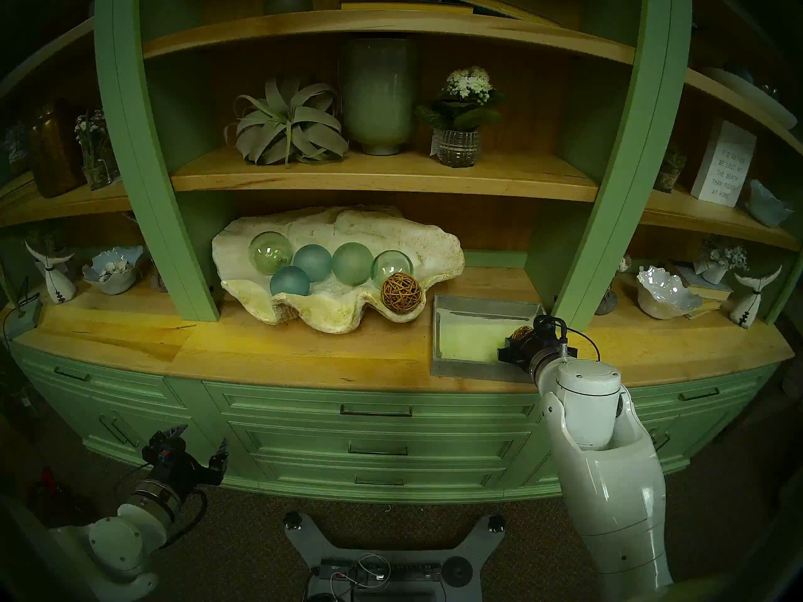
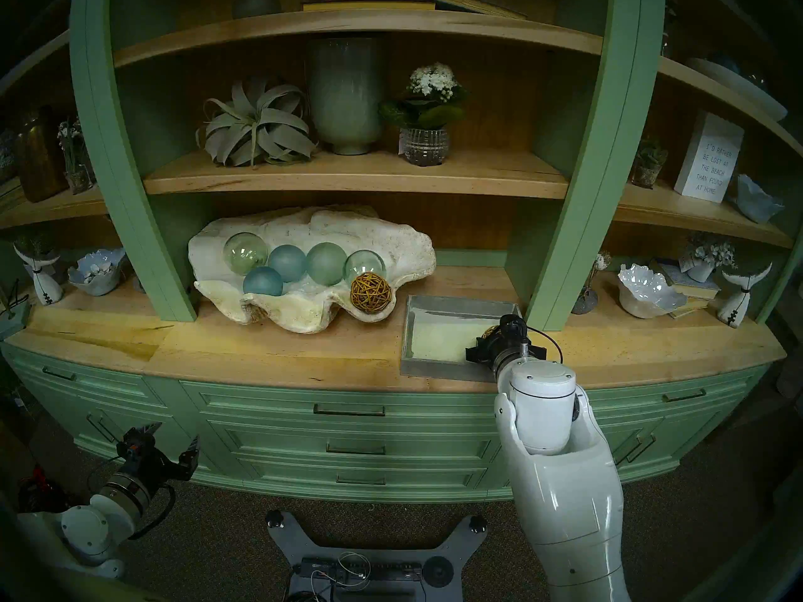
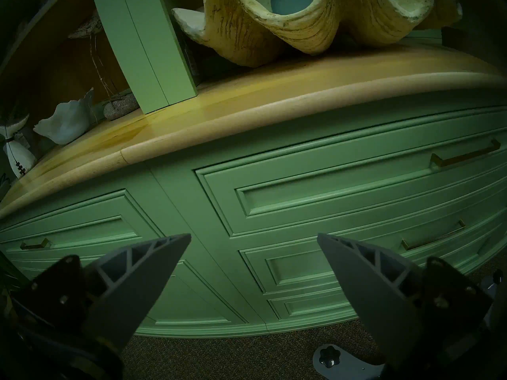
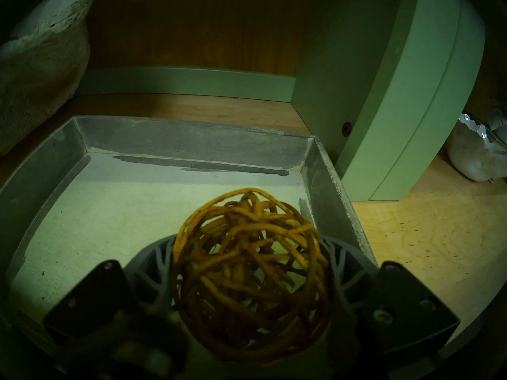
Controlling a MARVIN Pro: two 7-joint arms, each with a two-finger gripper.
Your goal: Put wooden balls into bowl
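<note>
You see the right gripper [image 4: 251, 278] inside the rectangular grey tray [image 4: 192, 141], near the tray's right wall. Its two grey ribbed fingers [image 4: 153, 264] press against opposite sides of a woven brown-golden rattan ball [image 4: 251, 272], pinching it. In the right wrist view you cannot tell whether this ball is touching the tray floor or clear of it. In the head view only a sliver of the same ball [image 1: 520, 334] shows ahead of the wrist.

The second woven rattan ball [image 1: 401, 293] lies in the large cream-white clam shell bowl [image 1: 417, 240], at its right front lobe, just beside a clear green glass sphere [image 1: 392, 264]. Four more green and blue glass spheres fill the shell to its left.

The shell stands on the wooden countertop [image 1: 304, 349], with the tray near its right end.

The left gripper [image 1: 197, 442] hangs low in front of the green drawers [image 1: 373, 444], its fingers spread wide apart and holding nothing.
</note>
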